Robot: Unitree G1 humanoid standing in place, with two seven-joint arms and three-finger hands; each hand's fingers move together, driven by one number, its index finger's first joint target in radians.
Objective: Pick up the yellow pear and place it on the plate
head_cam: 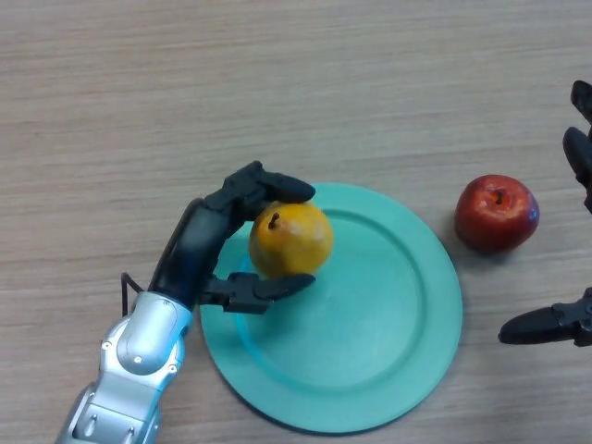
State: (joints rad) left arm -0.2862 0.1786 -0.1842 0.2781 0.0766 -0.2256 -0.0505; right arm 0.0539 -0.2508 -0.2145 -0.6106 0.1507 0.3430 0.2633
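Note:
The yellow pear (289, 240) stands stem up over the left part of the teal plate (370, 342). My left hand (208, 245) comes in from the lower left and is shut on the pear, fingers curled over its top and thumb under its near side. Whether the pear rests on the plate or hangs just above it I cannot tell. My right hand (555, 324) shows at the right edge, away from the plate, fingers relaxed and holding nothing.
A red apple (497, 214) lies on the wooden table (185, 92) just right of the plate's rim, between the plate and my right hand.

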